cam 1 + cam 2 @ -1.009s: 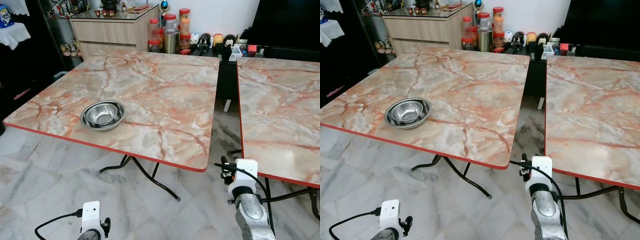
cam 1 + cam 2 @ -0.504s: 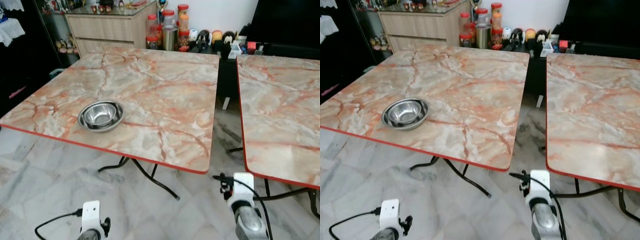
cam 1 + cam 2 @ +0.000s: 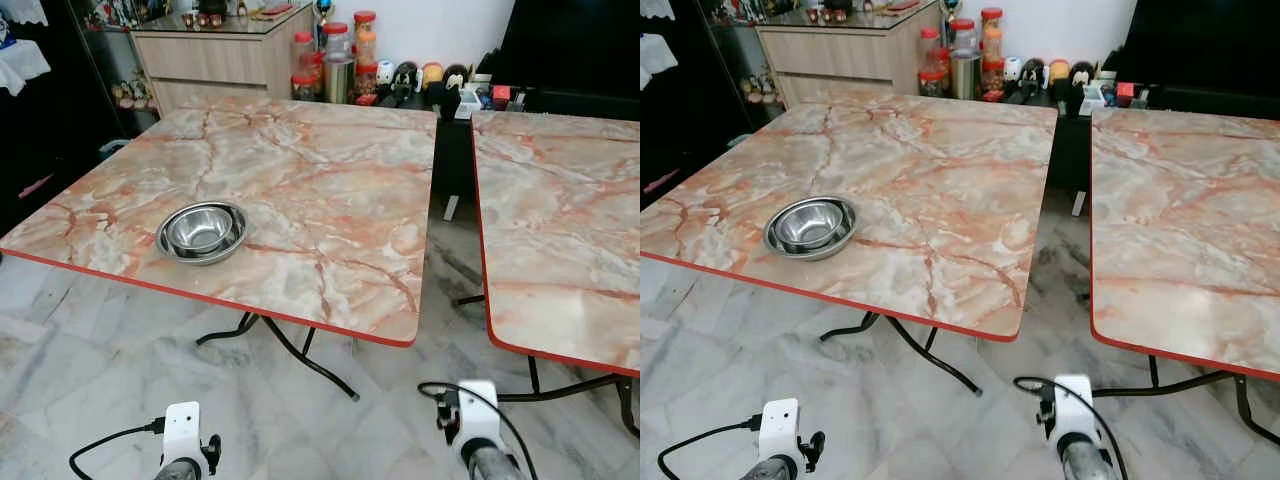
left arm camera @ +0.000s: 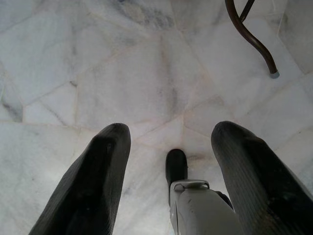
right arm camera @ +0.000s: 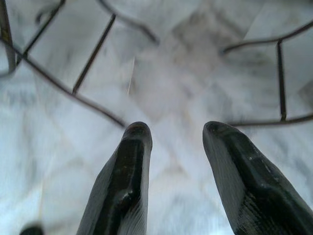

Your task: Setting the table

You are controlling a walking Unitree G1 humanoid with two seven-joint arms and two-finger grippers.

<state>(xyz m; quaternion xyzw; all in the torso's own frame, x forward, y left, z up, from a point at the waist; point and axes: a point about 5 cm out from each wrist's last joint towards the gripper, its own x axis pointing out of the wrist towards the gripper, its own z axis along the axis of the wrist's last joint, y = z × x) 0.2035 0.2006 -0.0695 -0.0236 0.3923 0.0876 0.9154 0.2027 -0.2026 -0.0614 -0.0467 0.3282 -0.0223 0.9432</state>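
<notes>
Left gripper (image 4: 168, 147) and right gripper (image 5: 173, 147) both spread, empty, low over the floor (image 4: 122, 73). Nested steel bowls (image 3: 202, 231) on the marbled table (image 3: 330, 180).

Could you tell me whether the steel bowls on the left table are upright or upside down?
Upright: the steel bowls sit nested, shiny insides facing up.

No legible text, label, brand, number or sign; the jars (image 3: 340, 48) behind the table (image 3: 330, 200) carry nothing readable.

Both arms low, left end effector (image 4: 168, 147) and right end effector (image 5: 173, 147) spread, empty.
</notes>
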